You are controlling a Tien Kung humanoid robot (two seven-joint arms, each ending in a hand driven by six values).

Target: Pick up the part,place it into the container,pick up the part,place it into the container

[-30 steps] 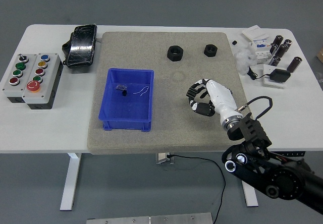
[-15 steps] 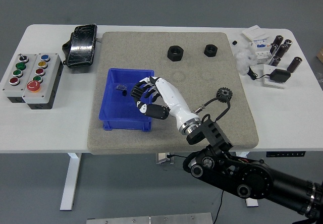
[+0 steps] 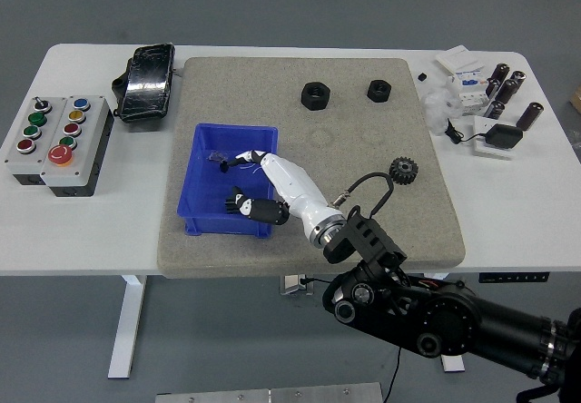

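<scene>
We see the white right robot hand (image 3: 250, 188), fingers loosely apart and empty, inside the blue plastic bin (image 3: 231, 191) on the tan felt mat (image 3: 309, 149) covering the white worktop (image 3: 82, 221) above grey floor, black toothed gear (image 3: 403, 169) well to its right.

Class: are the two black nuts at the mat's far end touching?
Apart. The head view shows bare mat between the larger nut and the smaller nut.

No legible text, brand or number anywhere. White boxes (image 3: 461, 67) at the table's far right corner, right of the grey mat (image 3: 363, 230), carry faint print, too small to read. Button box (image 3: 56, 142) left of the mat: coloured buttons, no readable labels.
</scene>
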